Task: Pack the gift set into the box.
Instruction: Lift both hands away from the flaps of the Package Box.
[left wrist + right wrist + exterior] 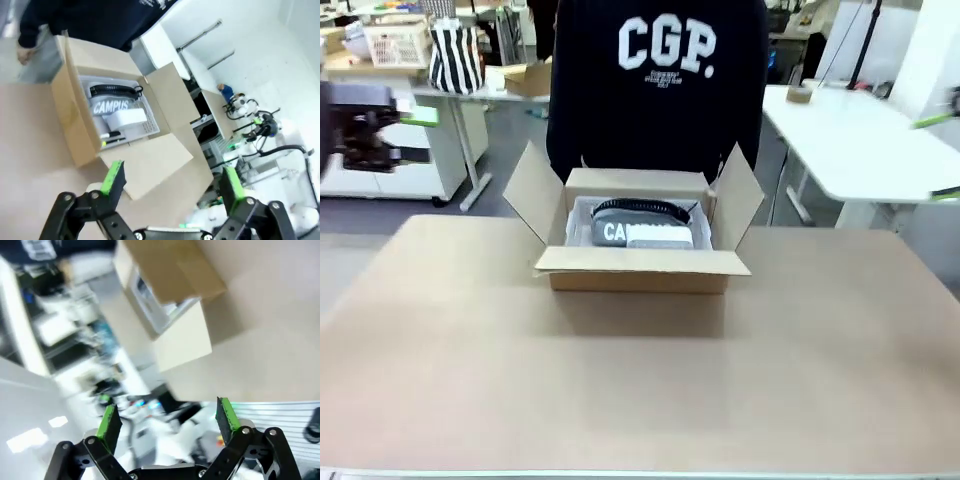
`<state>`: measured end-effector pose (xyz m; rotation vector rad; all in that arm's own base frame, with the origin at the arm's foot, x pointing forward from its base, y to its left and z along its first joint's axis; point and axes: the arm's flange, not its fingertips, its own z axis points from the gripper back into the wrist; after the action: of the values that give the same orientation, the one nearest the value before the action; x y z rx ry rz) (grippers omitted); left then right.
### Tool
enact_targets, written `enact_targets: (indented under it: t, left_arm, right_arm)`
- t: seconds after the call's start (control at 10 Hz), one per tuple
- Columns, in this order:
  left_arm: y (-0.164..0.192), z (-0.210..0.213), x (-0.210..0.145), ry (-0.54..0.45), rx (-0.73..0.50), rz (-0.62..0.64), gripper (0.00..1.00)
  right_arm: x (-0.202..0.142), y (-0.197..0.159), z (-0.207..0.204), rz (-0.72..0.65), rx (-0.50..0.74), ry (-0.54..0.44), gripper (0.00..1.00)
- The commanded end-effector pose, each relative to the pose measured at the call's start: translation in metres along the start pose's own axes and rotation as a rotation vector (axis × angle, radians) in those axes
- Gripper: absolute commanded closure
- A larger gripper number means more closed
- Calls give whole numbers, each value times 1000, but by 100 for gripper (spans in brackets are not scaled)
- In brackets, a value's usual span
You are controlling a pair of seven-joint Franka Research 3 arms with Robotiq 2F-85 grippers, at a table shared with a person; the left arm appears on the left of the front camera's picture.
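The box stands open on the far middle of the table, its four flaps spread. Inside it lies the gift set: a dark pouch lettered CAMPUS, a black band and a white piece in a pale tray. My left gripper hovers open at the far left, off the table's side. My right gripper appears as blurred green pads at the right edge, apart. In the left wrist view the open gripper looks down on the box and the gift set. From the right wrist, the open gripper faces the blurred box.
A person in a dark sweatshirt stands right behind the box, one hand hanging by its far corner. The tan table stretches bare in front of the box. Behind are white tables, a striped bag and a small brown carton.
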<state>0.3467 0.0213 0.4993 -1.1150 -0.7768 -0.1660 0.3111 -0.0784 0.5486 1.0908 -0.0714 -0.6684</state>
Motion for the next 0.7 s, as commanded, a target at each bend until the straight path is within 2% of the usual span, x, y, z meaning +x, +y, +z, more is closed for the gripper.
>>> enact_targets:
  t: [0.0,0.1,0.6]
  left_arm:
    - [53,29,-7,-25,-34,157,0]
    - [0,0,0,0,0,0,0]
    - [0,0,0,0,0,0,0]
  right_arm:
    - [42,-47,10,-121,216,-32,0]
    - [0,0,0,0,0,0,0]
    - [0,0,0,0,0,0,0]
